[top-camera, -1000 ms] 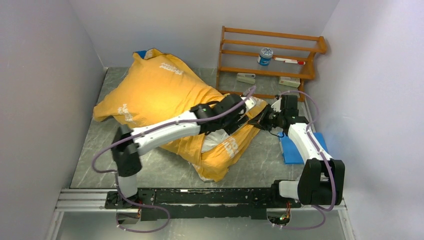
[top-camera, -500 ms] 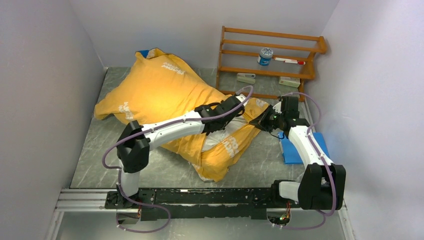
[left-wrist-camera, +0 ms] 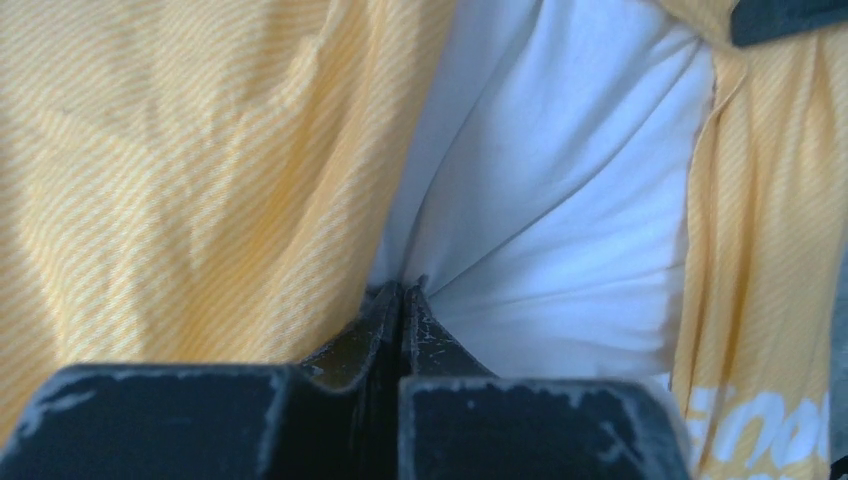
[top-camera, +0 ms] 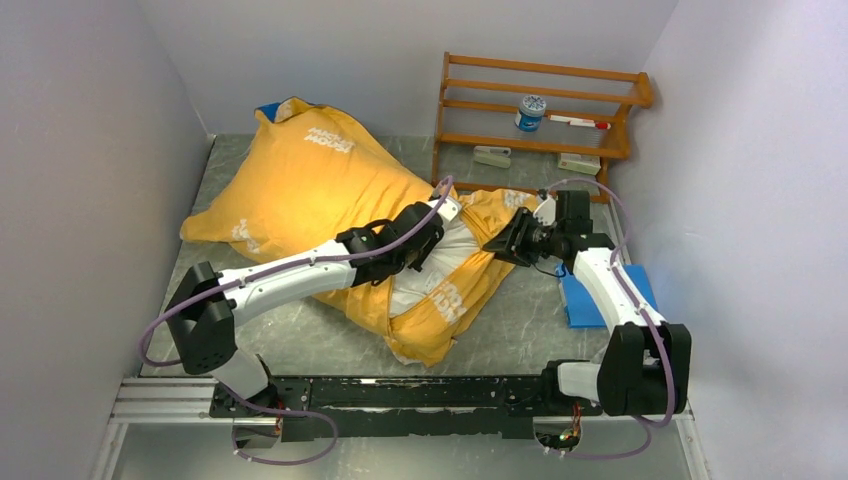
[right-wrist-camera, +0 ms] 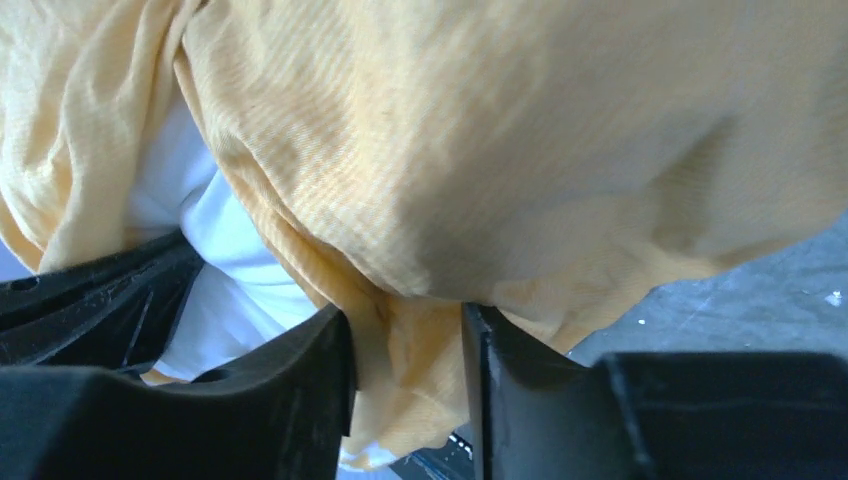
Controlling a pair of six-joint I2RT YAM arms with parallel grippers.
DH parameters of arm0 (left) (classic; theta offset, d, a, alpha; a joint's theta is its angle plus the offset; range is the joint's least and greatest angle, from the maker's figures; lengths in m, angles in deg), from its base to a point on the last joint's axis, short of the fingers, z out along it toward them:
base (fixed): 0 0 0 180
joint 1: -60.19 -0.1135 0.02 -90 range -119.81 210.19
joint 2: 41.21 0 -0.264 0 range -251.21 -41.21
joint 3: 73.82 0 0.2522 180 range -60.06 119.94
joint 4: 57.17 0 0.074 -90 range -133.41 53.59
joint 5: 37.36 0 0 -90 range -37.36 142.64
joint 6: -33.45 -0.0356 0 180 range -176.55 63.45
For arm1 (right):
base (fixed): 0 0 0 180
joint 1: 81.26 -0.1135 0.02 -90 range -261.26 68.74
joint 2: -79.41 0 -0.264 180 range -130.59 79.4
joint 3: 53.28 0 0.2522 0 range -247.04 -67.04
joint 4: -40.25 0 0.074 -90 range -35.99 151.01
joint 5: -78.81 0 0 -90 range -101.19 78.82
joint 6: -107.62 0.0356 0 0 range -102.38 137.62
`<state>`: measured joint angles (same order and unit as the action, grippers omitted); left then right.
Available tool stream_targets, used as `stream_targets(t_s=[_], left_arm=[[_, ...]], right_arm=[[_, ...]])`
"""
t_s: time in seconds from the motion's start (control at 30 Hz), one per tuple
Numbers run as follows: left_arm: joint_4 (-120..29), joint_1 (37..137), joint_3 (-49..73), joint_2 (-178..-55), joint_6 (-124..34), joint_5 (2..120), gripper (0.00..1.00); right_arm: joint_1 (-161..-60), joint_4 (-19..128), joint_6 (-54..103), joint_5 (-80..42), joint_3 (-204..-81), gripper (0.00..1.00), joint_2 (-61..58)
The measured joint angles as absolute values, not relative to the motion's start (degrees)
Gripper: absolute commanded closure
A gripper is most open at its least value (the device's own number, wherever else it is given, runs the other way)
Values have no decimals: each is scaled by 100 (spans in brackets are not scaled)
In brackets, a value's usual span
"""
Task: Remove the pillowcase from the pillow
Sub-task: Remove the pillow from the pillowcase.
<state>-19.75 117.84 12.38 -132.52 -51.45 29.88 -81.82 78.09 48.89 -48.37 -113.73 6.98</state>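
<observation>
My left wrist view alone shows left gripper (left-wrist-camera: 405, 292) pinching pillow (left-wrist-camera: 560, 200), bare at 1 o'clock. Right gripper (right-wrist-camera: 405, 335) parted, pillowcase (right-wrist-camera: 500, 150) fold between.

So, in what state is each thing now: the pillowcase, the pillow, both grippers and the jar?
pillowcase: mostly on the pillow, yellow side up, mouth pulled open.
pillow: mostly covered, a white part bare at the opening.
left gripper: shut, pinching the pillow.
right gripper: open, a pillowcase fold between its fingers.
jar: upright on the rack.
</observation>
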Motion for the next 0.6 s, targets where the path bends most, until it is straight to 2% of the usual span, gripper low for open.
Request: stream_targets(t_s=[0.1,0.17,0.3,0.6], left_arm=[[-1905,11758,1265,-13225,-5020,3064,79],[-1767,11734,1319,-13228,-4933,3152,72],[-1572,11716,1503,-13228,-4727,3331,62],[-1389,11696,1378,-12756,-4251,3691,47]], right_arm=[[-8444,7918,4732,-4820,-11515,31,698],[-8627,7982,4734,-4730,-11585,25,713],[-9067,8270,4930,-4284,-11616,23,908],[-9978,8661,6133,-3572,-11402,21,1931]])
